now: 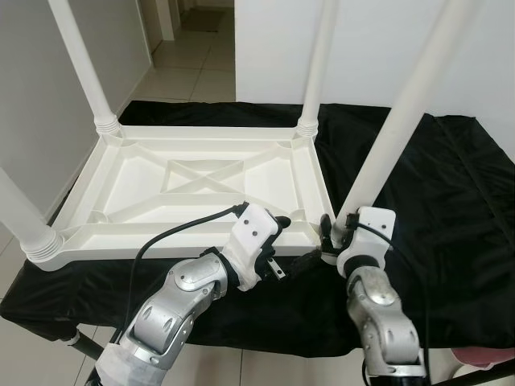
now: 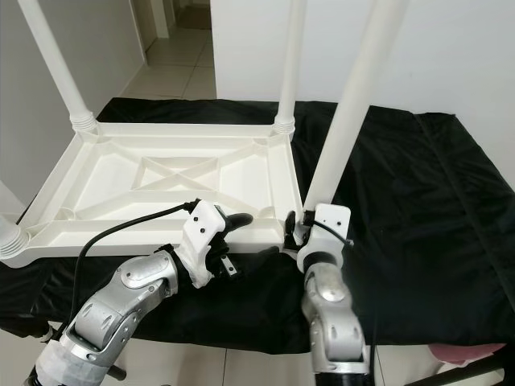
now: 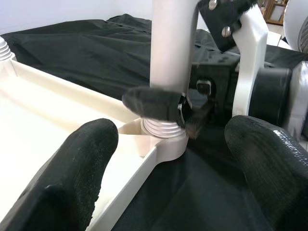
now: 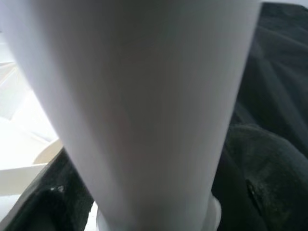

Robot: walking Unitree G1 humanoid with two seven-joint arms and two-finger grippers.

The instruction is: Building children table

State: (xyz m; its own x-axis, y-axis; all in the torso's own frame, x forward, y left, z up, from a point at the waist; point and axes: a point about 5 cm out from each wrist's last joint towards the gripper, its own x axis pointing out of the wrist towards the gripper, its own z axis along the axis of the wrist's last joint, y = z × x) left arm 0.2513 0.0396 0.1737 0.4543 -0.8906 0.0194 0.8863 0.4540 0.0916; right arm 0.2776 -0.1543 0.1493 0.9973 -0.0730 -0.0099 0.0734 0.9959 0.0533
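A white children's table (image 1: 193,181) lies upside down on a black cloth, its legs pointing up. My right gripper (image 1: 331,237) is shut on the near right leg (image 1: 394,129), low down where it meets the corner socket. The right wrist view shows that leg (image 4: 144,96) up close. My left gripper (image 1: 291,241) is open at the table's front edge, just left of that corner, with nothing between its fingers (image 3: 77,178). In the left wrist view the leg (image 3: 173,43) stands ahead in its threaded socket, with the right gripper's fingers (image 3: 154,103) wrapped around it.
Three other legs stand in their corners: far left (image 1: 80,64), far right (image 1: 318,64) and near left (image 1: 24,217). The black cloth (image 1: 451,201) stretches wide to the right. A white wall and a tiled hallway (image 1: 197,56) lie behind. Something pink (image 1: 483,358) sits low at the right.
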